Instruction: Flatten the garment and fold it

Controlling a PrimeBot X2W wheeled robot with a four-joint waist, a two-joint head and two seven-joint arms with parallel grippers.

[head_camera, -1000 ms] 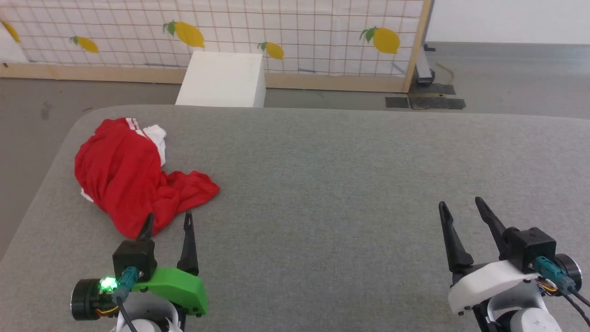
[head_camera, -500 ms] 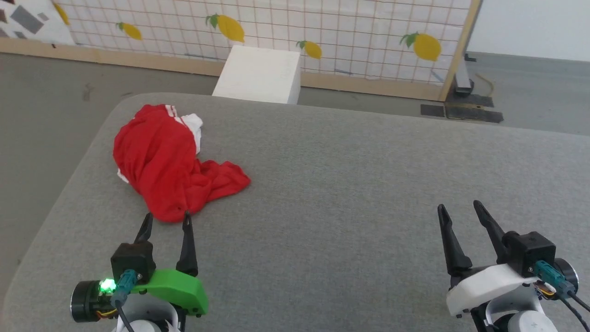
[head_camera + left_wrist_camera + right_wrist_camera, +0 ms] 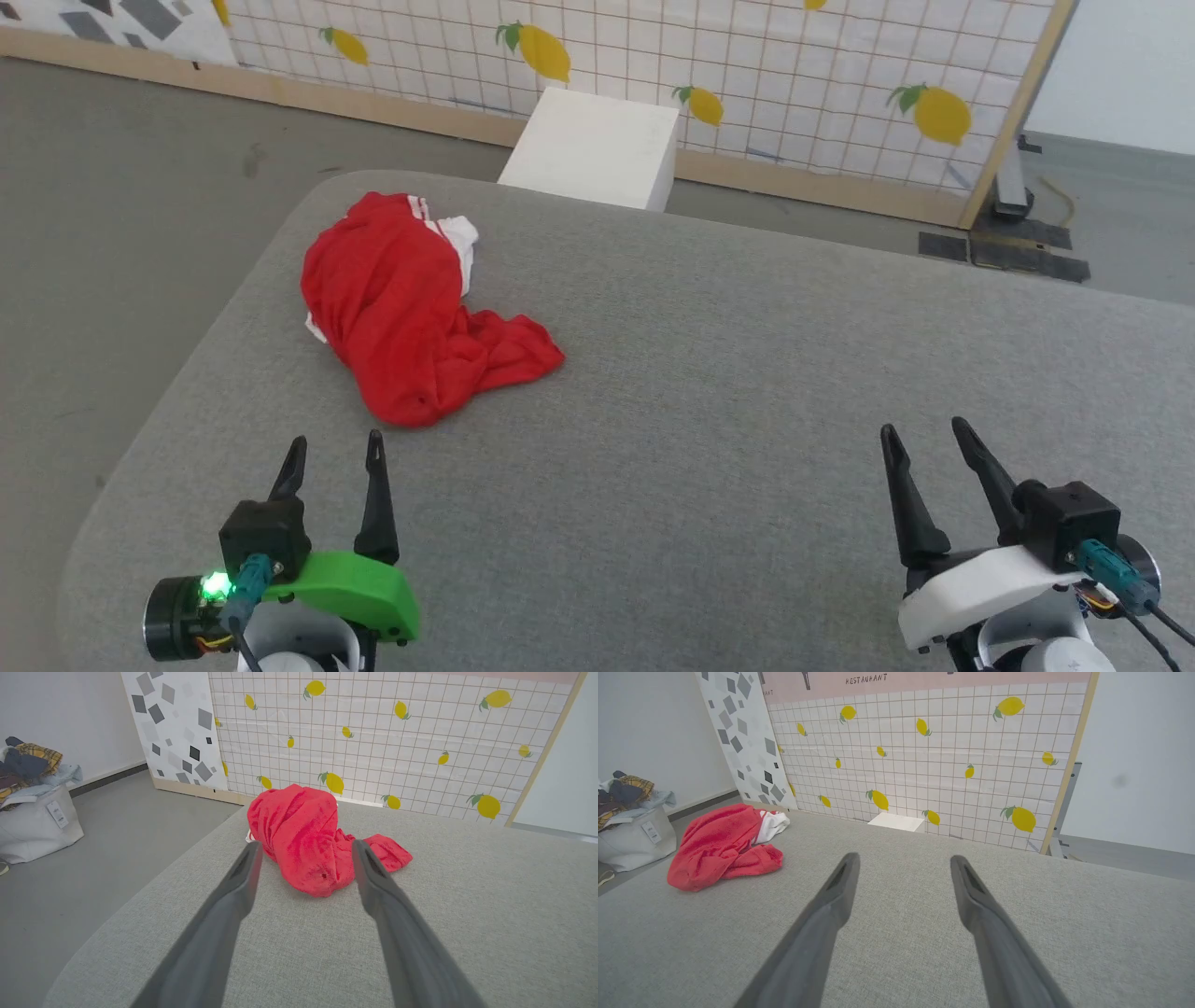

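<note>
Grey woven cloth covers the one broad table (image 3: 709,392), its corners rounded; behind it stands a partition (image 3: 747,84) of white grid tiles printed with yellow lemons, four whole ones counted in the head view; on the pink band above the tiles the right wrist view gives the word "RESTAURANT" (image 3: 866,679) in dark capitals; beside it leans a white panel (image 3: 173,728) scattered with grey squares. One pale bag (image 3: 32,830) heaped with clothes sits on the floor to the left, a tag (image 3: 57,813) hanging on it, too small to read; one white box (image 3: 593,149) stands on the floor just beyond the table's far edge. The garment (image 3: 401,317), single, lies crumpled in a heap on the table's far left part, near the corner; mostly red, with a white sleeve and red-white stripes showing at its far end; no lettering can be read on it. Two grippers hang over the near edge, four dark fingers in all; the left gripper (image 3: 336,439) has its fingers spread, empty, pointing at the heap and apart from it; the right gripper (image 3: 921,427), equally spread and empty, is well apart from it.
</note>
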